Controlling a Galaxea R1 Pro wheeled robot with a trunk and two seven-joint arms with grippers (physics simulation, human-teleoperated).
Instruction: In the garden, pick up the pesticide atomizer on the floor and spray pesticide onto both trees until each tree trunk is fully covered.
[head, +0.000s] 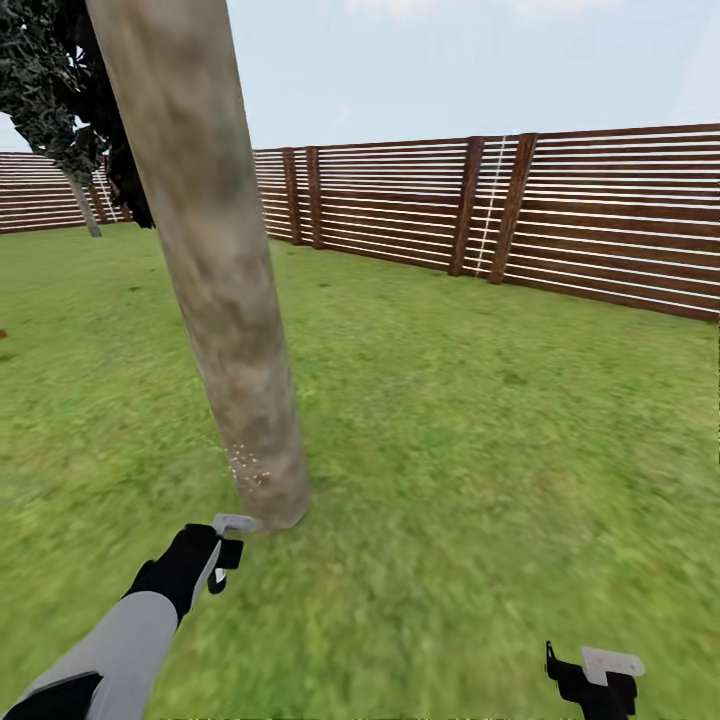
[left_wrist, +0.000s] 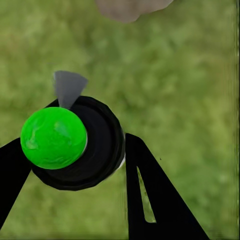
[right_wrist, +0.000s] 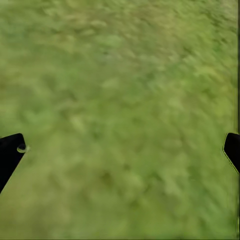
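The left gripper (head: 226, 552) had its fingers clamped on the pesticide atomizer (left_wrist: 75, 142), nozzle just short of the tree trunk (head: 215, 270) to wet its base, while the right gripper (head: 597, 682) hung spread wide over the grass (right_wrist: 120, 100).

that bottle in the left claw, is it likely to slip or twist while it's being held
Probably somewhat. The pesticide atomizer looks round and smooth-sided between the left claw fingers, so it could rotate in the grip. It looks rigid, so squeezing shouldn't deform it. Its grey spray head sticks out toward the tree trunk, so a bump there might twist it.
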